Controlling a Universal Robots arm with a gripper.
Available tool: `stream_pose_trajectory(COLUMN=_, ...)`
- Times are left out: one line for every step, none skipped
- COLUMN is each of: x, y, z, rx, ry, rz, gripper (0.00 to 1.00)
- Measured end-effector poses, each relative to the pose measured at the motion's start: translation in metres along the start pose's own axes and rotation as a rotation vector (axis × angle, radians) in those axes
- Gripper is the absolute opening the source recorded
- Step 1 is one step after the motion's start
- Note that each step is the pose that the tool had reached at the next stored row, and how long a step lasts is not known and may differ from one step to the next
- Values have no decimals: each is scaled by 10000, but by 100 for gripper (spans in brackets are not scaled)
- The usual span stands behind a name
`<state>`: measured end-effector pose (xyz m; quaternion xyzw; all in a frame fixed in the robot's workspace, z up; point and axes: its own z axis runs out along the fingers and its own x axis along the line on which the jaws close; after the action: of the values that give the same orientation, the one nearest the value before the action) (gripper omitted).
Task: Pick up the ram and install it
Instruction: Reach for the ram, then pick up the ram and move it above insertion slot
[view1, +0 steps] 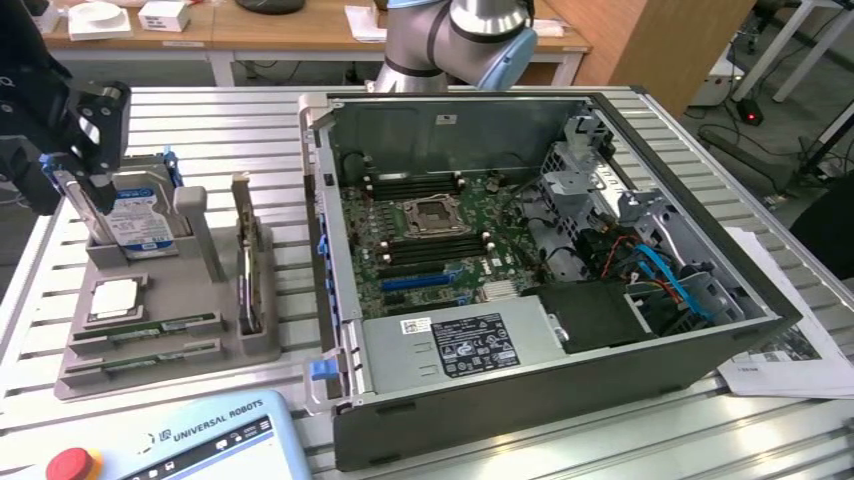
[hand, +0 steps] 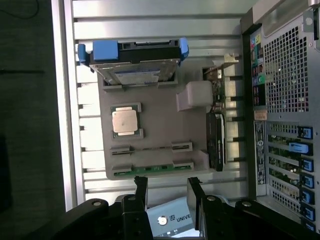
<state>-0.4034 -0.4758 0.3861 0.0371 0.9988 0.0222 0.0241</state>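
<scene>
The ram (hand: 150, 170) is a thin green stick lying on edge in the outermost slot of the grey tray (hand: 160, 125). In the exterior view the ram (view1: 150, 328) lies near the front of the tray (view1: 254, 345), with a second green stick (view1: 140, 357) in the slot just behind it. My gripper (hand: 167, 195) hangs above the table beyond the tray's ram end, open, with nothing between its black fingers (hand: 141, 192). In the exterior view the gripper (view1: 83, 150) is high at that view's left, over the hard-drive end of the tray.
The tray also holds a hard drive (view1: 140, 220), a silver processor (view1: 118, 297) and an upright card (view1: 247, 270). The open computer case (view1: 534, 250) stands at the exterior view's right, motherboard (view1: 427, 230) exposed. A teach pendant (view1: 174, 440) lies at the table's front.
</scene>
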Motion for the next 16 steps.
stream_pose_trajectory(x=0, y=-9, z=0, rx=7, ry=0, rz=0, gripper=45)
stream_pose_trajectory(x=0, y=-9, z=0, rx=7, ry=0, rz=0, gripper=45)
stream_pose_trajectory(x=0, y=-10, z=0, rx=8, ry=0, rz=0, gripper=45)
stream_pose_trajectory(x=0, y=-10, z=0, rx=7, ry=-1, rz=0, gripper=45)
stream_pose_trajectory(x=-1, y=-10, z=0, rx=7, ry=0, rz=0, gripper=45)
stream_pose_trajectory(x=-1, y=-10, z=0, rx=8, ry=0, rz=0, gripper=45)
stream_pose_trajectory(x=0, y=-10, z=0, rx=8, ry=0, rz=0, gripper=45)
stream_pose_trajectory(x=-1, y=-10, z=0, rx=7, ry=0, rz=0, gripper=45)
stream_pose_trajectory(x=-1, y=-10, z=0, rx=8, ry=0, rz=-1, gripper=45)
stream_pose_trajectory(x=-1, y=-10, z=0, rx=8, ry=0, rz=0, gripper=45)
stream_pose_trajectory(x=-1, y=-10, z=0, rx=7, ry=0, rz=-1, gripper=45)
stream_pose_trajectory(x=-1, y=-10, z=0, rx=8, ry=0, rz=-1, gripper=45)
stream_pose_trajectory(x=-1, y=-10, z=0, rx=8, ry=0, rz=0, gripper=45)
stream_pose_trajectory(x=-1, y=-10, z=0, rx=7, ry=0, rz=0, gripper=45)
stream_pose_trajectory(x=-1, y=-10, z=0, rx=7, ry=0, rz=-1, gripper=45)
stream_pose_trajectory(x=-1, y=-10, z=0, rx=7, ry=0, rz=0, gripper=45)
